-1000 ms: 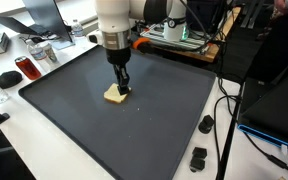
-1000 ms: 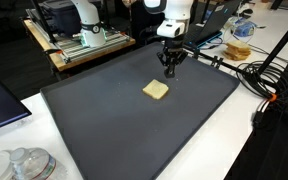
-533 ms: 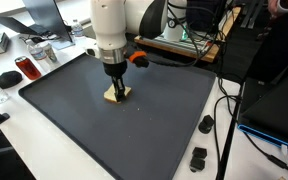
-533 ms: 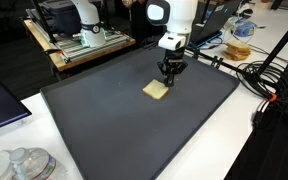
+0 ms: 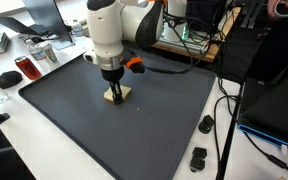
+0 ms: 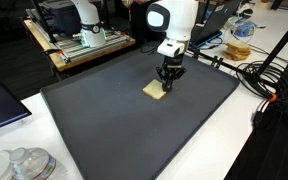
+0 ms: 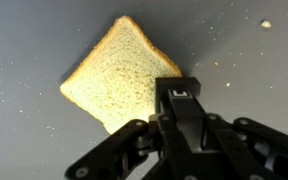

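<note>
A slice of white bread point(image 7: 119, 75) lies flat on the dark grey mat point(image 5: 134, 130); both exterior views show it near the mat's middle point(image 5: 121, 96) point(image 6: 155, 91). My gripper point(image 7: 179, 92) points down at the slice's corner, its two fingers a little apart. In the exterior views the gripper point(image 5: 113, 88) point(image 6: 167, 85) hangs low over the bread's edge; whether it touches the slice is not clear. Crumbs are scattered on the mat around the bread.
Three small black objects point(image 5: 206, 124) point(image 5: 198, 158) lie on the white table beside the mat. A mouse point(image 5: 7, 78) and a red can point(image 5: 26, 68) sit off one side. Cables point(image 6: 269, 85) run along another edge, and a clear plastic container point(image 6: 26, 165) stands at a corner.
The arm has moved a little sideways and come down lower, so the gripper now stands at the slice's edge. The bread has not moved.
</note>
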`<state>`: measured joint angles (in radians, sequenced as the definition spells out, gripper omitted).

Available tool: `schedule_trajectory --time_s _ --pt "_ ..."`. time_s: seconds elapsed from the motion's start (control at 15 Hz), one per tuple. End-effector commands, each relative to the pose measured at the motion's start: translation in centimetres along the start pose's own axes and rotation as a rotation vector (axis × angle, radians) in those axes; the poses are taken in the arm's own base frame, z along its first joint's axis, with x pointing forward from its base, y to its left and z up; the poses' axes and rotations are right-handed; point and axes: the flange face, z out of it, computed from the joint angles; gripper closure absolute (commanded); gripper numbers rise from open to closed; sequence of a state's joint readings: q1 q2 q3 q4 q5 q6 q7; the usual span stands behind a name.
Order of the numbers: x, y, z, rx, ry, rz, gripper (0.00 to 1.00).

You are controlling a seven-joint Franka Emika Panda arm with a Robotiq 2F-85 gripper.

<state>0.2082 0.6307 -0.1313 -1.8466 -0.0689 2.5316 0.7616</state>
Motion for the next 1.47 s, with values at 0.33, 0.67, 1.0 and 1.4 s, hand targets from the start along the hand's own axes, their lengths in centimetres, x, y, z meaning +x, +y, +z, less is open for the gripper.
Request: schedule_trajectory --time_s 0.33,0.67,1.0,1.4 --pt "-0.6 -0.7 3.1 -0.024 -0.049 0.014 0.95" --pt "-1.4 -1.0 4.3 0.025 -0.096 0.010 0.95" --pt "-0.7 0.3 5.5 0.053 -0.123 0.056 0.95" --pt "1.1 0.9 0.9 0.054 -0.075 0.050 0.78"
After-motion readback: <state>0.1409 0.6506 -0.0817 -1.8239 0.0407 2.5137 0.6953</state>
